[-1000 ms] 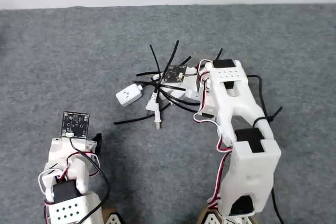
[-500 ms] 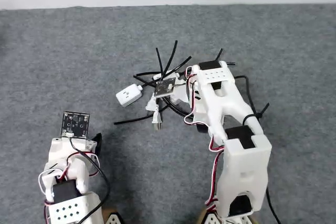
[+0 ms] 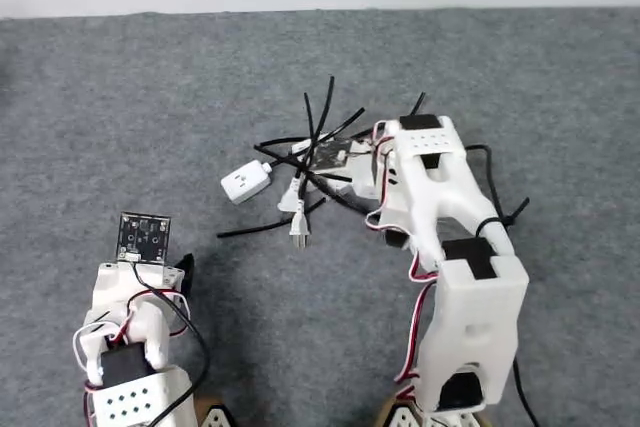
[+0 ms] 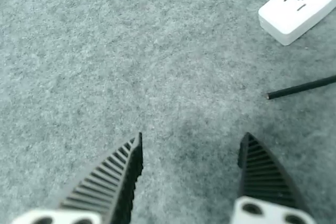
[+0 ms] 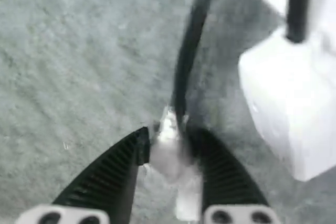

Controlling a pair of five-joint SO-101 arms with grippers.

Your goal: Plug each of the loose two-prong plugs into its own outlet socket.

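Note:
A white outlet socket lies on the grey carpet, also seen as the outlet socket ahead of my left gripper, which is open and holds nothing. A loose white plug lies prongs toward me beside a tangle of black cords. My right gripper is shut on a small white plug whose black cord runs away from the fingers. A second white outlet block sits close beside that gripper. The right arm hangs over the tangle.
A cut black cord end lies on the carpet near the left gripper. The left arm stays at the near left corner. Grey carpet spreads out to the left and far side.
The right arm swung left, then back right, dragging the cord tangle. One far cord end now lies farther right. The loose plug shifted slightly. The left arm stayed still.

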